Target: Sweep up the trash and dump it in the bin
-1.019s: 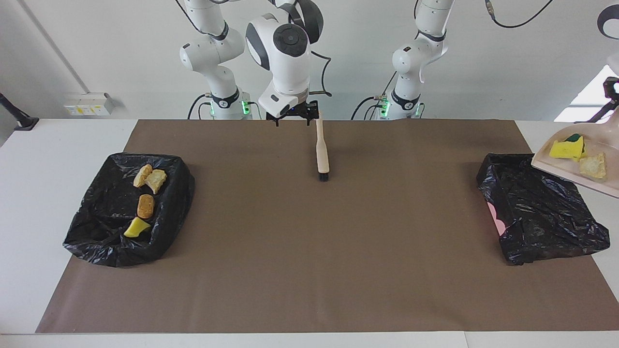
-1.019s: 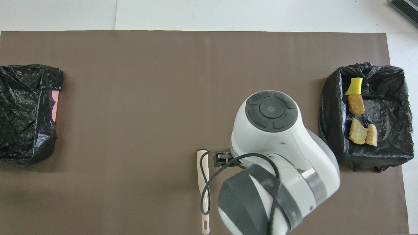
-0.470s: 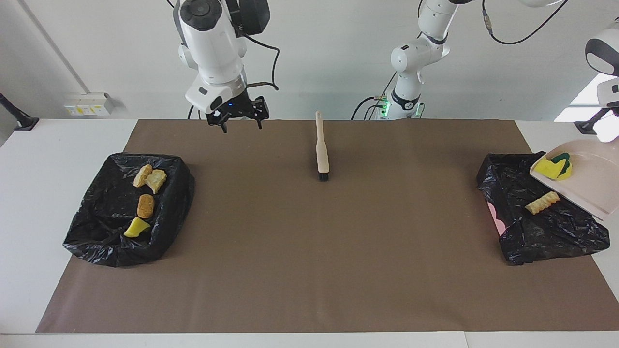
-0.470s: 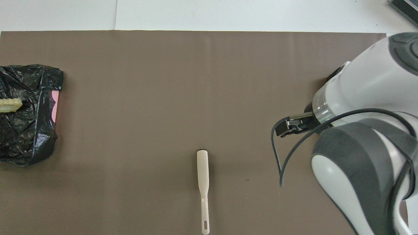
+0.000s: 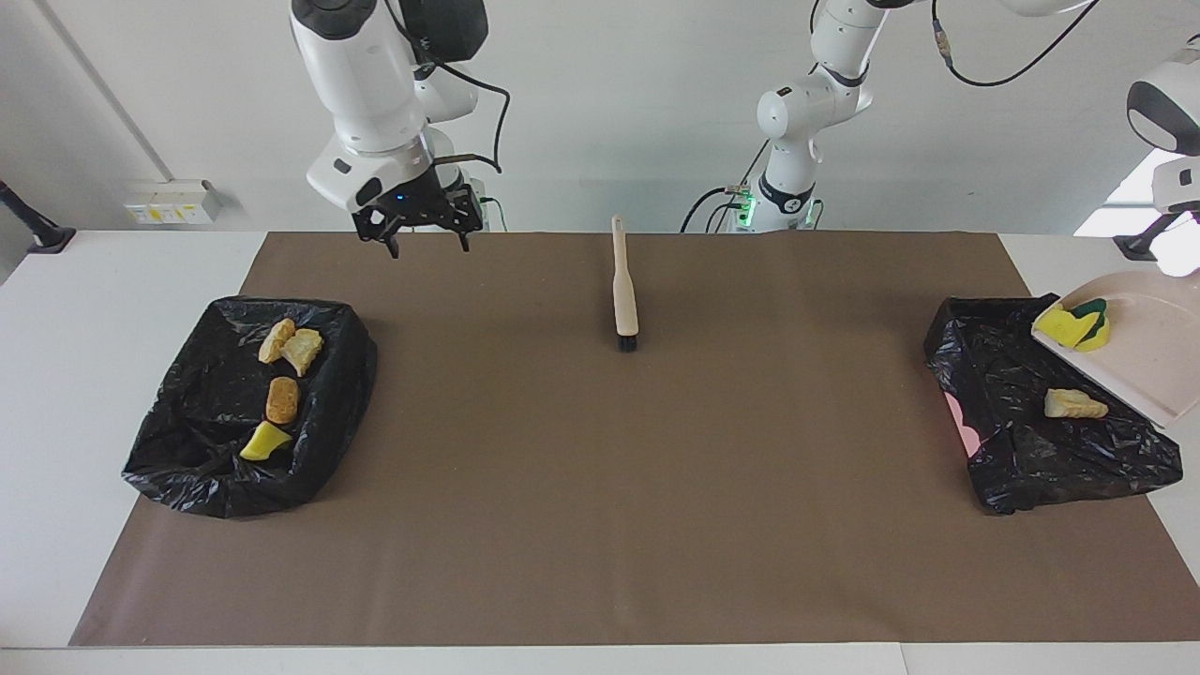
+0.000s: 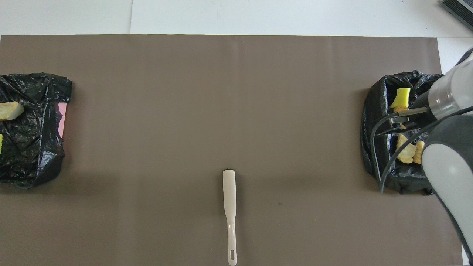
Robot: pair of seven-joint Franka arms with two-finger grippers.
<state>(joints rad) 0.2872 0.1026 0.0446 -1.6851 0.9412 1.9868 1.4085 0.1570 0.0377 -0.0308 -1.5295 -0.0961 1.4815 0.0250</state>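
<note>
Reading the overhead view as a clock face, my right gripper (image 5: pixel 427 246) hangs with its jaws spread wide and empty, over the three o'clock bin (image 5: pixel 187 469). That bin holds four scraps (image 5: pixel 281 384), tan lumps and a yellow wedge. The brush (image 5: pixel 623 291) lies flat on the mat at six o'clock, bristles pointing to twelve. My left gripper is off the frame's edge, pressed shut, presumably on the handle of the dustpan (image 5: pixel 1148 361), which is tilted in the air over the nine o'clock bin (image 5: pixel 994 469). A yellow-green sponge (image 5: pixel 1073 326) sits at the pan's lower lip. One pale lump (image 5: pixel 1074 404) lies inside that bin.
</note>
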